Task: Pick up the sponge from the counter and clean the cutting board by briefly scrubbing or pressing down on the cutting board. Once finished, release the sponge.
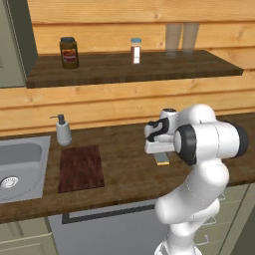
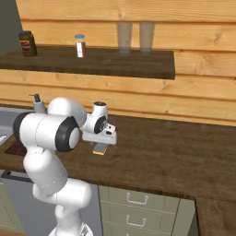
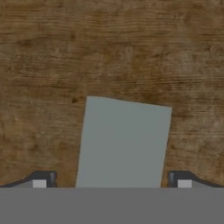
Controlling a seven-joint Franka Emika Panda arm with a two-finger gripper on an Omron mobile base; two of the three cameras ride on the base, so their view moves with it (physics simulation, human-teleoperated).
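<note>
My fingers (image 3: 112,180) are spread wide, one tip each side of the sponge (image 3: 124,144), w/ a gap btwn each tip and the sponge edges; not gripping anything. Hand view looks straight down on the sponge's grey-blue top, lying flat on the bench (image 3: 52,57), slightly skewed to the wood grain.

Left base view: my hand sits low over the sponge (image 1: 162,159), which pokes out just below it; yellow layer visible along its edge. Sponge is mid-bench (image 1: 124,164), right of the cutting board (image 1: 81,168) and well apart from it. Board lies flat, just right of the sink (image 1: 22,167). Soap dispenser (image 1: 63,130) stands upright just behind the board, near the wall.

Right base view: same sponge (image 2: 99,148) under my hand, on the bench (image 2: 166,152); dispenser top (image 2: 38,104) shows behind my arm.

Shelf (image 1: 124,67) above carries a dark jar (image 1: 69,53) at left, a small bottle (image 1: 136,51) mid, and two clear glasses (image 1: 181,38) to the right.
</note>
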